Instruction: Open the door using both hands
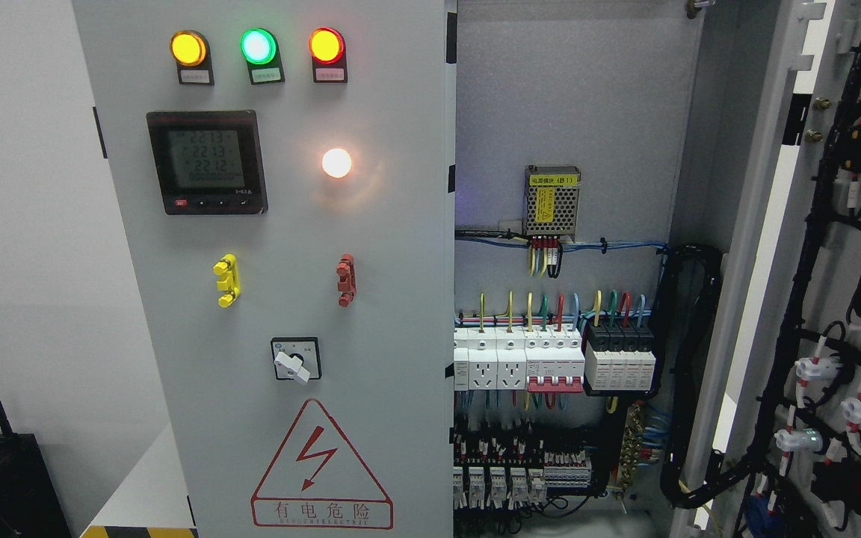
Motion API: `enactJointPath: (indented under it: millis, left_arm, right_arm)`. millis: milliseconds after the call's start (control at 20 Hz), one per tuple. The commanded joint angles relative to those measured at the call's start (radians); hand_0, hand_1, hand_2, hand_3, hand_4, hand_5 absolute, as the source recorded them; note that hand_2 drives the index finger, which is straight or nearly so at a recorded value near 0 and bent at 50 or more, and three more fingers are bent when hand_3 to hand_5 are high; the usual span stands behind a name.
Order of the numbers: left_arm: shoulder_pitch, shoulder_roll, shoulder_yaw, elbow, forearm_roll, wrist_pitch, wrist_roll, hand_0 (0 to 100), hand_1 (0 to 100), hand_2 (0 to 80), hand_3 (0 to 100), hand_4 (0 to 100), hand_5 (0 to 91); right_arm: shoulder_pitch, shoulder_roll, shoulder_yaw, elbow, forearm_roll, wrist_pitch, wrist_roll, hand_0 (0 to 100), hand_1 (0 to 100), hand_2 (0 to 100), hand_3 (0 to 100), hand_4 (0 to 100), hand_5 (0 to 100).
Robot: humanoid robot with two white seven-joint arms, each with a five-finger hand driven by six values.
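Right door (812, 299) is swung fully open at 3 o'clock, wiring side exposed; cabinet interior (565, 299) is visible. Left door (288, 299) at 9 o'clock is shut (lamps lit), so it appears left to do. Neither hand is seen; state cannot be told.

No part of the robot's own body shows in the head view, with nothing of it coming in from the lower left, the lower right or the bottom edge, so its colours, shapes, cables, screws and markings cannot be told.
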Motion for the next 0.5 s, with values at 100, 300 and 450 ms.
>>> enactJointPath:
  millis: [100,300,450]
  left_arm:
    - [0.107,-0.213,0.129,0.305,-0.177,-0.009,0.005,0,0,0.0,0,0,0.0]
    - [0.093,-0.336,0.128,0.501,-0.284,-0.007,0.005,0,0,0.0,0,0,0.0]
    - [0.065,-0.411,0.126,0.654,-0.338,-0.009,0.009,0,0,0.0,0,0,0.0]
  right_arm:
    - [0.032,0.000,0.000,-0.032,0.021,0.001,0.000,38,0,0,0,0,0]
    - [0.032,0.000,0.000,-0.032,0.021,0.001,0.000,38,0,0,0,0,0]
    - [0.032,0.000,0.000,-0.032,0.021,0.001,0.000,38,0,0,0,0,0]
